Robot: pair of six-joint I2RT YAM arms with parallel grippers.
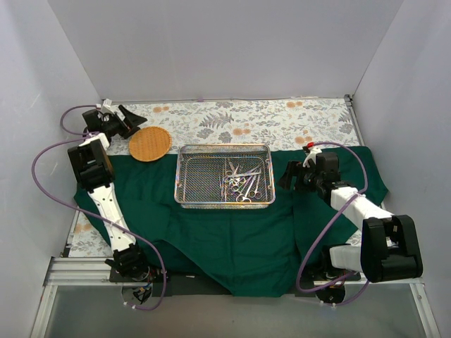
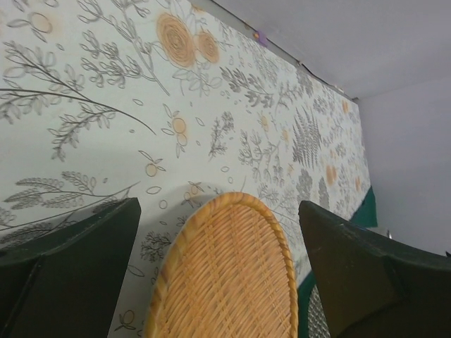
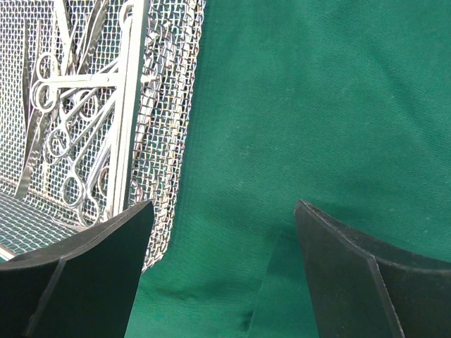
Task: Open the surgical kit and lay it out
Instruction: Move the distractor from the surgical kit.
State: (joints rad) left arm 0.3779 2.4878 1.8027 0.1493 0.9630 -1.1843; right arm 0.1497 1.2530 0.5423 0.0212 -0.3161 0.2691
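Two hands, both spread and empty — the right hand [image 1: 286, 176] hangs just right of the short end of the wire-mesh tray [image 1: 224, 146], nearer than the left hand [image 1: 132, 121].

Top view looks down from behind over the whole worktop [image 1: 282, 116]. Left wrist closely faces the basket [image 2: 225, 274], right wrist the tray [image 3: 130, 105].

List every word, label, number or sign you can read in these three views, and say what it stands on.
None: no text can be read in any view. The floral table cover bears only leaf and flower prints; the green cloth wrap, wire-mesh tray, steel instruments and woven basket show no lettering.
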